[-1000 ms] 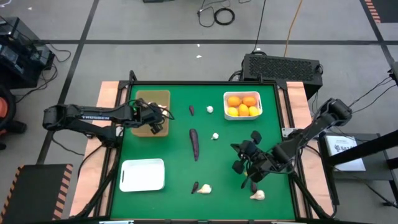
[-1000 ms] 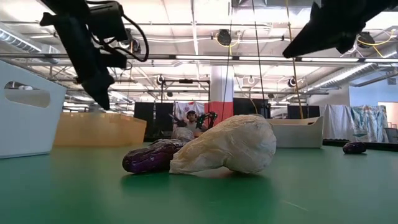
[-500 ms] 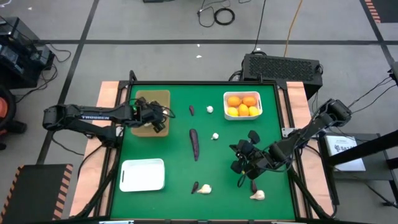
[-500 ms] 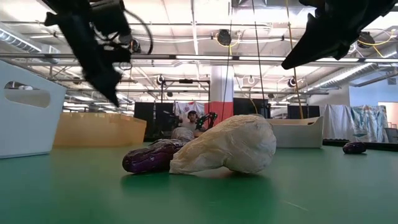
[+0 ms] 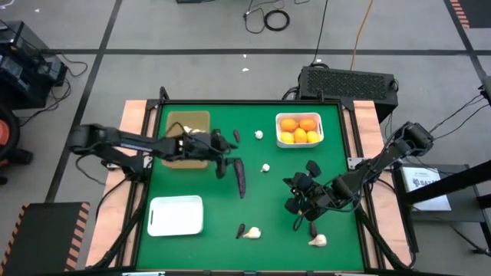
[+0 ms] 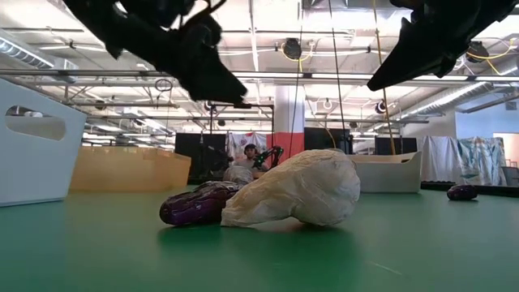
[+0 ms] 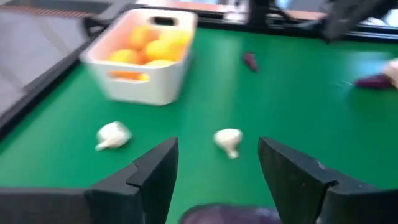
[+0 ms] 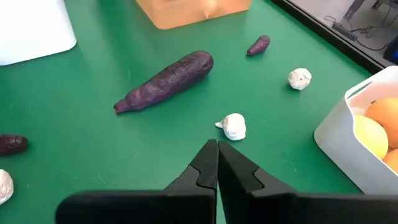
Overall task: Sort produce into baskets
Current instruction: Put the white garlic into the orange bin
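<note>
My left gripper (image 5: 227,162) (image 7: 214,180) hangs open well above the table, beside the far end of the long purple eggplant (image 5: 240,178) (image 8: 168,79), touching nothing. A garlic bulb (image 5: 196,132) lies in the tan tray (image 5: 178,151). The white basket (image 5: 299,115) at the far right holds citrus fruits (image 5: 298,130). Loose garlic bulbs (image 7: 228,140) (image 7: 113,135) and a small purple piece (image 5: 236,136) lie on the green mat. My right gripper (image 5: 299,203) (image 8: 217,165) hovers shut over the right half, holding nothing.
An empty white tray (image 5: 176,215) sits at the near left. A small purple piece (image 5: 240,230) and a garlic bulb (image 5: 252,232) lie together near the front edge. Another garlic bulb (image 5: 317,240) and a purple piece (image 5: 313,228) lie near my right gripper.
My left gripper has gone from above the tan tray toward the table's right, to beside the long eggplant. It has tipped up from pointing steeply down to nearly level. A garlic bulb stays behind in the tan tray.
</note>
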`<act>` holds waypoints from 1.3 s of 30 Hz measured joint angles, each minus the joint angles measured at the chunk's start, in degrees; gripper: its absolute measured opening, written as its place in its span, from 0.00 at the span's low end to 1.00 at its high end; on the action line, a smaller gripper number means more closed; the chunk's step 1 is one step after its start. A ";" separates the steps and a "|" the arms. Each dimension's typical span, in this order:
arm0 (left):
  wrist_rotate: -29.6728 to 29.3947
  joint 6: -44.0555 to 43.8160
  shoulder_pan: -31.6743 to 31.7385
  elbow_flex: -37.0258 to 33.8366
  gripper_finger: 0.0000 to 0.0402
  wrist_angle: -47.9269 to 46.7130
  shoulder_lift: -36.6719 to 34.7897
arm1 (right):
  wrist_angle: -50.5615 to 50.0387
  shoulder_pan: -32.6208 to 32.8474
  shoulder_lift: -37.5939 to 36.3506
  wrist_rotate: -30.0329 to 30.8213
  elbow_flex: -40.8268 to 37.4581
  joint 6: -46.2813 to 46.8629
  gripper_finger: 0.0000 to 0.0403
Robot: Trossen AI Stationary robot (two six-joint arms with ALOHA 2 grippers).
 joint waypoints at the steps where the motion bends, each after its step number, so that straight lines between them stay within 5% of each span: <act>1: 0.80 0.94 -0.55 0.00 0.57 2.37 1.90 | 0.00 0.00 0.00 0.00 0.00 0.00 0.00; 9: 5.38 1.54 -3.78 1.90 0.57 21.73 18.05 | -0.04 0.00 0.00 0.00 0.00 -0.02 0.00; 19: -0.02 1.60 -3.68 12.79 0.57 19.27 31.13 | -0.09 0.02 0.00 0.00 0.00 -0.02 0.00; 24: -0.58 1.17 -2.76 17.06 0.67 9.33 32.45 | -0.61 0.04 0.00 0.00 0.00 -0.77 0.00; 31: -3.39 1.50 -2.85 18.32 0.84 8.45 32.43 | -0.80 0.02 -0.01 0.00 0.00 -1.49 0.00; 39: -3.49 1.39 -2.86 20.62 0.86 10.63 39.32 | -0.60 0.02 -0.02 0.01 0.00 -1.49 0.00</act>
